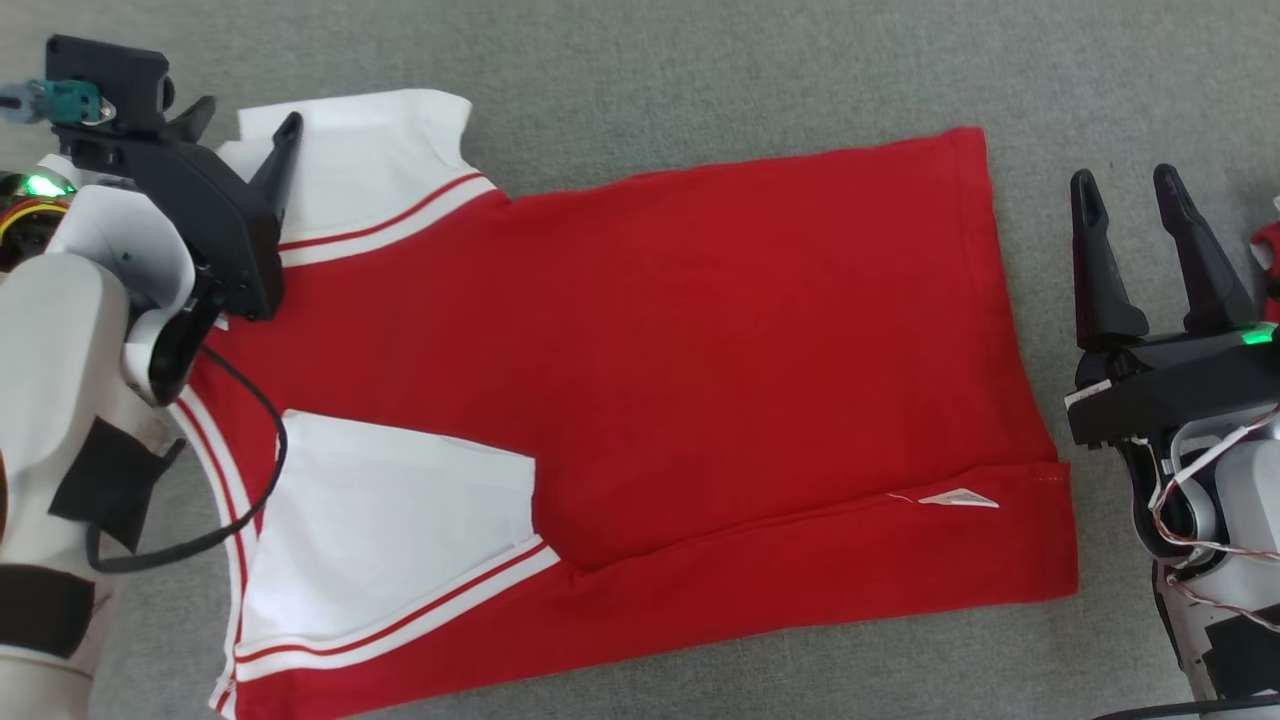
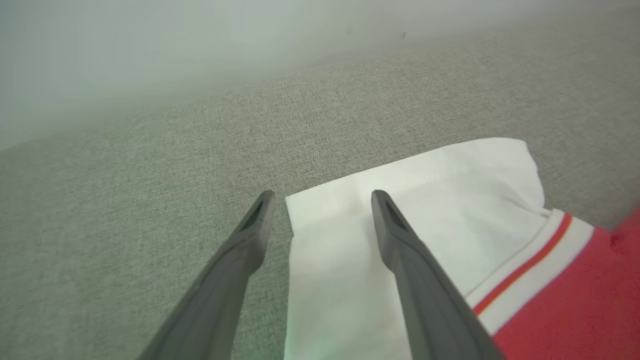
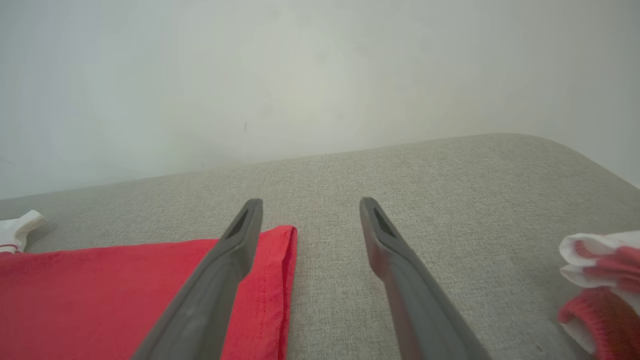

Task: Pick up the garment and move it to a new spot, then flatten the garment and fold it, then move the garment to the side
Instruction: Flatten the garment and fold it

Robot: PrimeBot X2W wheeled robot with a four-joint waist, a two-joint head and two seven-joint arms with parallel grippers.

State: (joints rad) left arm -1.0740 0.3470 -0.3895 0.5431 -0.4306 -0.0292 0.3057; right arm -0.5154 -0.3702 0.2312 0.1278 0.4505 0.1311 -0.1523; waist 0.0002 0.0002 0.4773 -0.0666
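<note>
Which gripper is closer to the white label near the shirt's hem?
Right. The right gripper hovers open just off the hem side of the shirt, where the label lies. The left gripper is open over the far white sleeve, at the opposite end.

The white tag (image 1: 958, 497) on the garment (image 1: 700, 350) is unreadable.

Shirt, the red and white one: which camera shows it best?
The head view: the shirt lies nearly whole there, spread flat on the grey surface. The left wrist view catches one white sleeve and a red strip; the right wrist view shows mainly its red hem.
</note>
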